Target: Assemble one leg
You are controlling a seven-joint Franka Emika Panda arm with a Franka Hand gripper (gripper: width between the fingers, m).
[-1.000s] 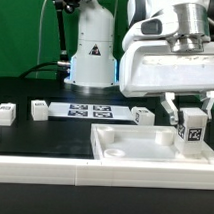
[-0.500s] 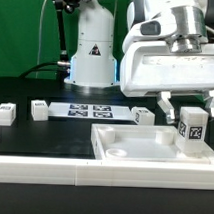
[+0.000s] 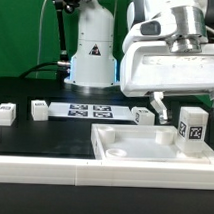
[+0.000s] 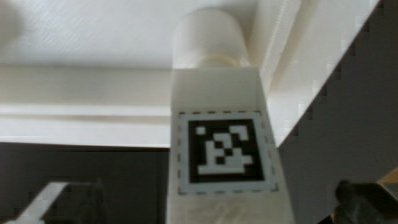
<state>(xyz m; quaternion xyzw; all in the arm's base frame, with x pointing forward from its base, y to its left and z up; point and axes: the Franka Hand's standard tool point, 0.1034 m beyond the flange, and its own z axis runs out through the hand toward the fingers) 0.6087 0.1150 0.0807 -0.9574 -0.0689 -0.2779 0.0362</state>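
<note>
**Plate** (image 3: pixel 113 153): large flat white square with a raised rim and corner sockets. It lies nearest the camera on the black table (image 3: pixel 44 138), toward the exterior view's right.

**The leg** (image 3: pixel 193 131): small white rectangular post. It stands upright in the plate's corner at the exterior view's right, with a black-and-white marker tag facing the camera. In the wrist view its tagged face fills the centre and its squared end sits against the plate's round corner socket.

**Gripper** (image 3: pixel 185 104): directly above the leg, jaws spread wide. One finger hangs off the leg's side toward the exterior view's left, and the other is at the frame's edge. The fingers (image 4: pixel 50 205) show in the wrist view as dark tips well to either side of the post, clear of it and holding nothing.

**Loose posts**: three small white tagged pieces lie on the table behind the plate.
- One (image 3: pixel 5 113) is at the exterior view's far left.
- One (image 3: pixel 39 110) is beside it.
- One (image 3: pixel 143 116) is just behind the plate's far rim.

**Marker board** (image 3: pixel 90 110): thin, flat and white, it lies between the second and third posts.

**Arm base** (image 3: pixel 93 44): white pedestal at the far side, in front of a green backdrop (image 3: pixel 23 32).
</note>
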